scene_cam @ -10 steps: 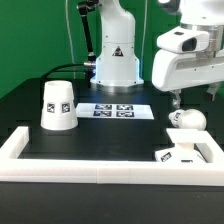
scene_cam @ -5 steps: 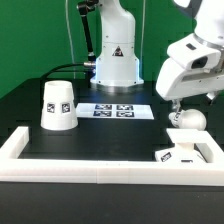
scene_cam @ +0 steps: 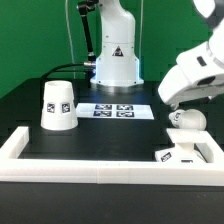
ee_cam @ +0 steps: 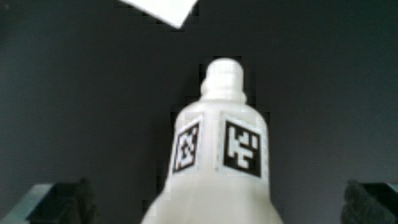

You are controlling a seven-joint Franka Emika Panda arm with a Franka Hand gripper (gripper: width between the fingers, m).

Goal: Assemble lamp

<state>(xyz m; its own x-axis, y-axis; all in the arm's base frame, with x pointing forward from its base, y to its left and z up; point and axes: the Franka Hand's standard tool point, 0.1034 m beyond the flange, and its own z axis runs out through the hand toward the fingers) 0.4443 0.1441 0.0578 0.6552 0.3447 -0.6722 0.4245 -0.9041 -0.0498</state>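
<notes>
Tabletop [scene_cam: 112,137] black beneath shade [scene_cam: 57,106], backdrop [scene_cam: 30,40] green.

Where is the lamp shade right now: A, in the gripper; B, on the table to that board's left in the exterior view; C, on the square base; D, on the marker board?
B: the shade stands on the table at the exterior view's left of the marker board, apart from it.

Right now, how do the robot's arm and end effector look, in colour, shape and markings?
The arm has rounded white shells with grey seams. Its white pedestal bears a black triangular sign; dark cables run beside. The end effector has dark fingers.
</notes>
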